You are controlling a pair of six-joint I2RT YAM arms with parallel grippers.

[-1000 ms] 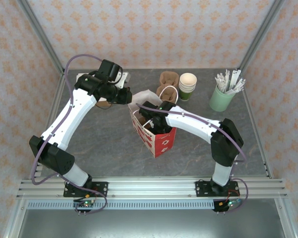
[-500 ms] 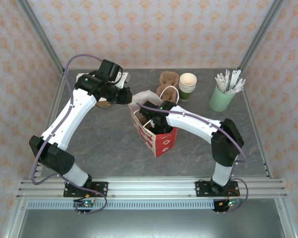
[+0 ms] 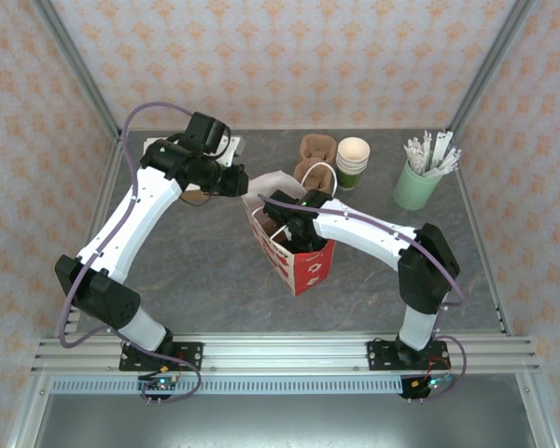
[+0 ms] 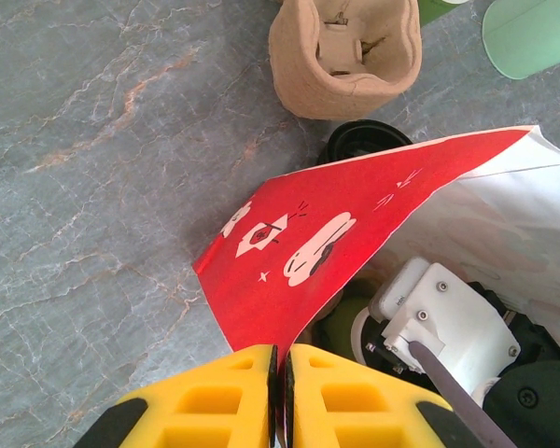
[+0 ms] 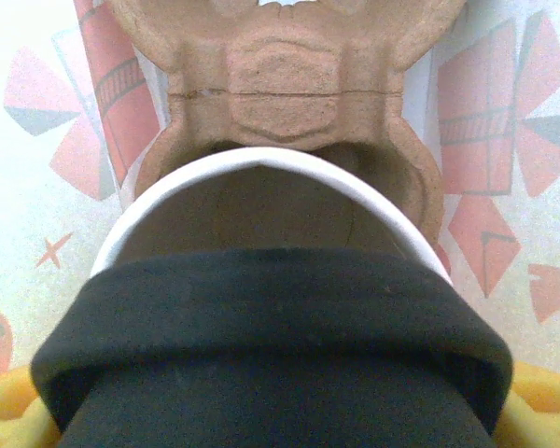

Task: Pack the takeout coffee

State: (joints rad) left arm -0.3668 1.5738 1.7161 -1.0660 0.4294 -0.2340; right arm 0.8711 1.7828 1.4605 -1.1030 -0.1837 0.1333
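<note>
A red paper bag (image 3: 306, 266) with white drawings stands open mid-table. My left gripper (image 3: 239, 184) is shut on its upper edge; the wrist view has the yellow fingers (image 4: 233, 392) pinching the red paper (image 4: 308, 243). My right gripper (image 3: 278, 219) reaches down inside the bag. There the takeout coffee (image 5: 271, 327) sits between its yellow fingertips, its black lid close to the camera. The right gripper (image 5: 275, 420) is shut on it. A dark green cup side (image 4: 336, 325) shows under that gripper. A brown pulp carrier (image 5: 285, 93) lies on the bag's floor.
Behind the bag stand a brown pulp cup carrier (image 3: 317, 152), a stack of lidless green cups (image 3: 352, 161) and a pale green holder of white sticks (image 3: 416, 189). A black round lid (image 4: 369, 140) peeks from behind the bag's edge. Metal frame posts border the table.
Hardly anything differs. The right arm has shifted very slightly inside the bag, and the left gripper keeps its pinch on the bag's edge.
</note>
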